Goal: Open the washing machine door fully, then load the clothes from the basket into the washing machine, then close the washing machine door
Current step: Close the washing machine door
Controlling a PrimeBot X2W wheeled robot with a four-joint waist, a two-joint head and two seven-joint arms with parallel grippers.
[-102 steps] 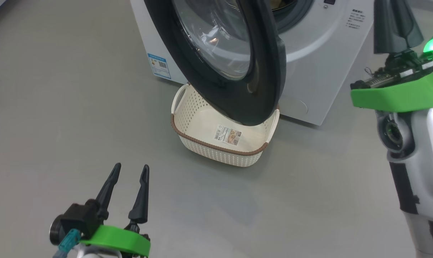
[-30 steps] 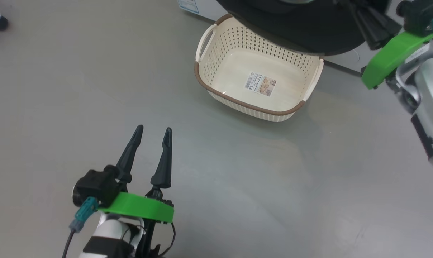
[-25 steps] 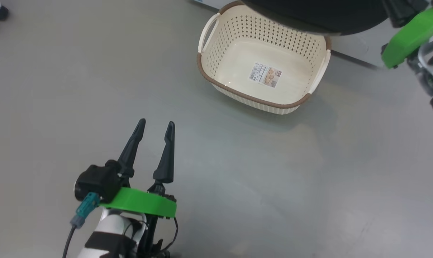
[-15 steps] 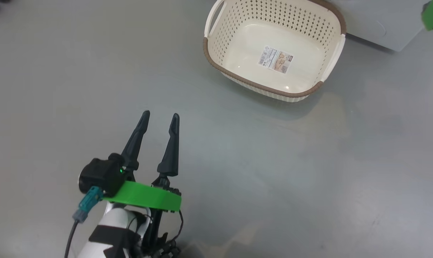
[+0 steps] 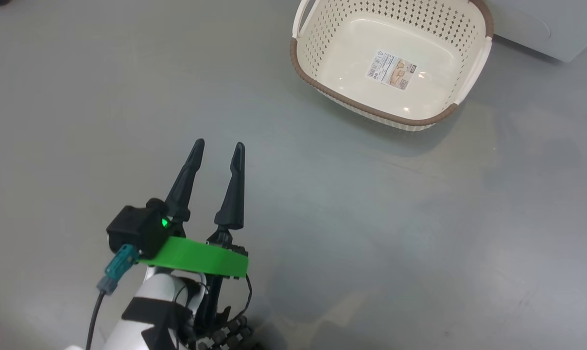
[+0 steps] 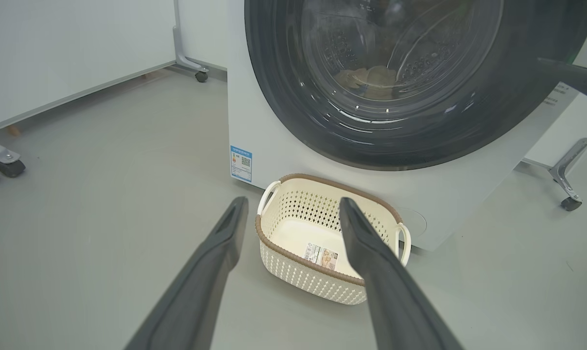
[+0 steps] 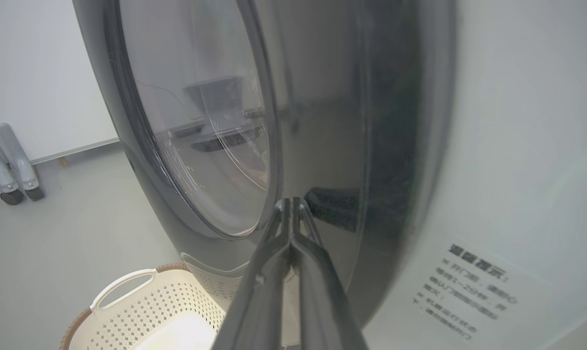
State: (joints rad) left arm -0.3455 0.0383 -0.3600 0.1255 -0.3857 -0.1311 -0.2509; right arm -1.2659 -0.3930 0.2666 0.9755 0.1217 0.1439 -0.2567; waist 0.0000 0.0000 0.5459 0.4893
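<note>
Door [image 6: 468,121] swung inward, right gripper [image 7: 292,201] touching.

The washing machine [image 6: 254,136] is a big white front-loader that stands on the grey floor, with a blue label sticker [image 6: 240,164] low on its front. The washing machine door [image 6: 274,73], round with a wide glossy black rim and a clear glass bowl, lies against the front (whether it is latched I cannot tell). Behind the glass, the clothes [image 6: 369,80] show as a pale cream heap low in the drum. The basket [image 6: 298,274] stands upright on the floor just before the machine, below the door. It is cream, perforated, brown-rimmed, with white handles, and it is empty, with a paper label [image 6: 321,256] on its bottom.
</note>
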